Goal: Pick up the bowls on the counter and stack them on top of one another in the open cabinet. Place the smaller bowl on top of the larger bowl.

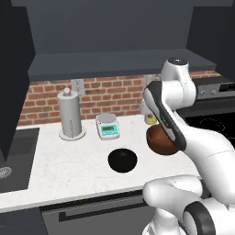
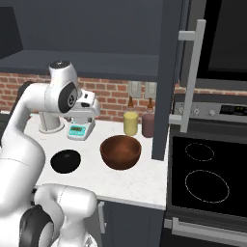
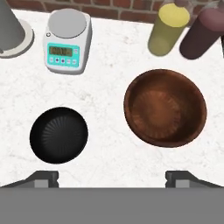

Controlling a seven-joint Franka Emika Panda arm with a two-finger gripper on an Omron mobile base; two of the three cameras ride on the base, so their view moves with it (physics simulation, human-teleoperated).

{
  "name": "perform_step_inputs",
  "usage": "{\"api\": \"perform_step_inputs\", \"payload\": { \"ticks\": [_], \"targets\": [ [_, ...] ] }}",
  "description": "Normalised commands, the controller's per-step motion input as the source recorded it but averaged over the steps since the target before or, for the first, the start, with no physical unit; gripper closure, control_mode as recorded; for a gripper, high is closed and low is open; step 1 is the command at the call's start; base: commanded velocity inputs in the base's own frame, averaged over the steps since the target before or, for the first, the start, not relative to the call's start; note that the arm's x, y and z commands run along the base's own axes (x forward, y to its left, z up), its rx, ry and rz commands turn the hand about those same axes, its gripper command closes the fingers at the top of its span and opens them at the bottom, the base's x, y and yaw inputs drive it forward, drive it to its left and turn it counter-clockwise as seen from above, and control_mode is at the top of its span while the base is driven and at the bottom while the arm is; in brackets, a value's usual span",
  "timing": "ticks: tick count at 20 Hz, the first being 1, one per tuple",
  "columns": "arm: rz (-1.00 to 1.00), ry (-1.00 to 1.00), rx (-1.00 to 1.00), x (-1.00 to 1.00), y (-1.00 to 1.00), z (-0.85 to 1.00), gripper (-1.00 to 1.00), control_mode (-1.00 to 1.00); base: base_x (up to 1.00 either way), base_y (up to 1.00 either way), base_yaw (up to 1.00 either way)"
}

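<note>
The smaller bowl point(image 3: 58, 135), glossy black, sits on the white counter point(image 3: 109, 57) at lower left in the hand view. The larger bowl point(image 3: 165, 107), reddish-brown and deep, stands to its right, apart from it. My gripper point(image 3: 112, 178) hovers high above the counter, looking down on both bowls, open with nothing between its fingertips point(image 3: 46, 177). From the base, the black bowl point(image 2: 65, 161) and the brown bowl point(image 2: 120, 151) stand side by side. The arm partly hides the brown bowl point(image 1: 158, 141) in the left base view. The open cabinet point(image 1: 119, 64) runs above the brick wall.
A white scale with a teal panel point(image 3: 67, 41) and a paper towel holder point(image 1: 70, 114) stand behind the black bowl. A yellow jar point(image 3: 168, 30) and a maroon jar point(image 3: 201, 37) stand behind the brown bowl. The stove point(image 2: 202, 178) is to the right, and a sink point(image 1: 9, 170) to the left.
</note>
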Motion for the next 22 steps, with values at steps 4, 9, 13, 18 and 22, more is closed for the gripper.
{"api": "perform_step_inputs", "payload": {
  "ticks": [4,9,13,18,22],
  "targets": [
    [0.05,-0.10,-0.02,-0.27,0.47,-0.96,-1.00,-1.00,0.00,0.00,0.00],
    [0.01,-0.02,0.09,0.09,0.52,-0.89,-1.00,-1.00,0.00,0.00,0.00],
    [0.00,0.00,0.04,0.17,0.51,-0.74,-1.00,-1.00,0.00,0.00,0.00],
    [0.00,0.06,-0.01,0.04,0.21,-0.35,-1.00,-1.00,0.00,0.00,0.00],
    [0.00,0.14,-0.04,0.00,0.02,-0.03,-1.00,-1.00,0.00,0.00,0.00]
  ]
}}
